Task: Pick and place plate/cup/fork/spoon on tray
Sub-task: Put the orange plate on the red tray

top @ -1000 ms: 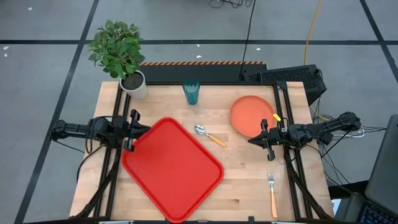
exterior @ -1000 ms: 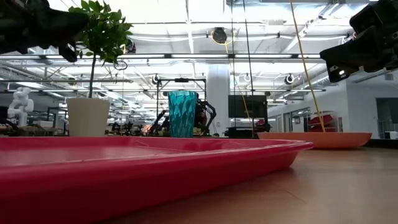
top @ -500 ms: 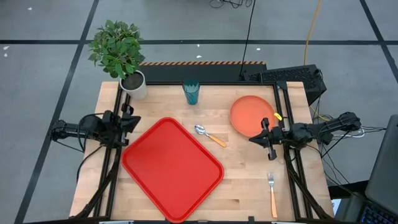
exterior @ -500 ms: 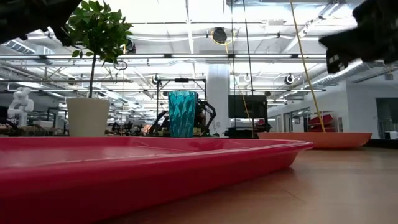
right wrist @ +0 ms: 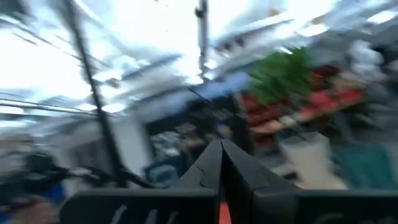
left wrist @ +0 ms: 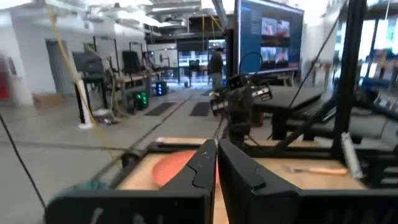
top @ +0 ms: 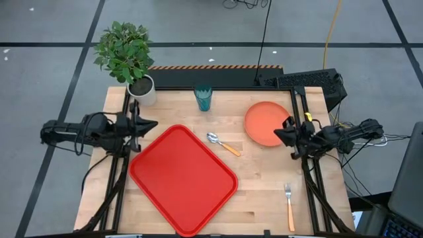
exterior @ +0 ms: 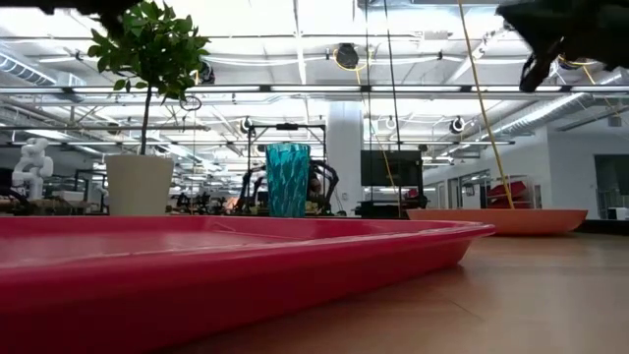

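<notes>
Tray (top: 183, 178) bare, nothing picked: closed right gripper (top: 289, 130) at plate (top: 264, 123) edge must open and grasp; closed left gripper (top: 151, 123) rises at table's left edge.

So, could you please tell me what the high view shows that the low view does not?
Only the high view shows the spoon, the fork, and the left gripper, apart from every item. Only the low view shows the room beyond the table, with its ceiling lights. Both show the empty tray, the cup, the plate and the potted plant.
</notes>
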